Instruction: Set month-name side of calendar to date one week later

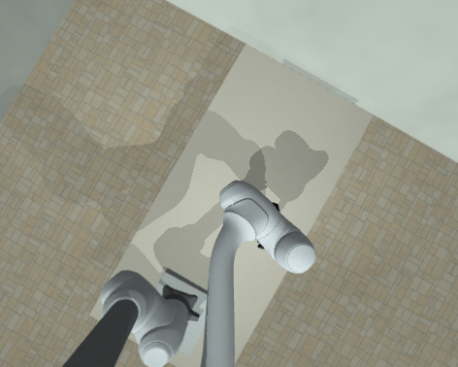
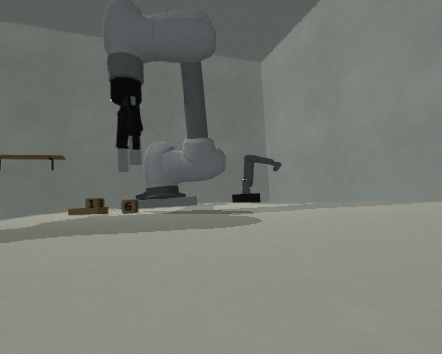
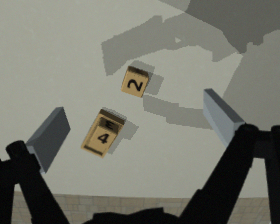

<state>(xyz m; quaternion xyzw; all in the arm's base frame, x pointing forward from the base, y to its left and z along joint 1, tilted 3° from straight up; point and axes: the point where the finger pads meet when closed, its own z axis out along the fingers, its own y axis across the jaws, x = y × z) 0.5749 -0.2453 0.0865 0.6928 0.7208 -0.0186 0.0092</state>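
A small wooden tray (image 2: 76, 212) (image 3: 114, 120) lies on the pale table. One date cube (image 2: 95, 203) (image 3: 102, 138) sits in it, showing 4 on top in the wrist view and 1 on its side in the exterior view. The second cube (image 2: 129, 206) (image 3: 135, 84) stands on the table just beside the tray, apart from it, with 2 on top and 6 on its side. My gripper (image 2: 129, 163) (image 3: 134, 110) is open and empty and hangs well above both cubes. In the top view the arm hides the cubes.
The arm's base (image 2: 165, 194) stands behind the cubes. A small dark arm model (image 2: 254, 180) stands further right at the back. A wooden wall shelf (image 2: 22, 157) is at the left. The pale table strip (image 1: 276, 97) runs between tiled floor (image 1: 81, 146).
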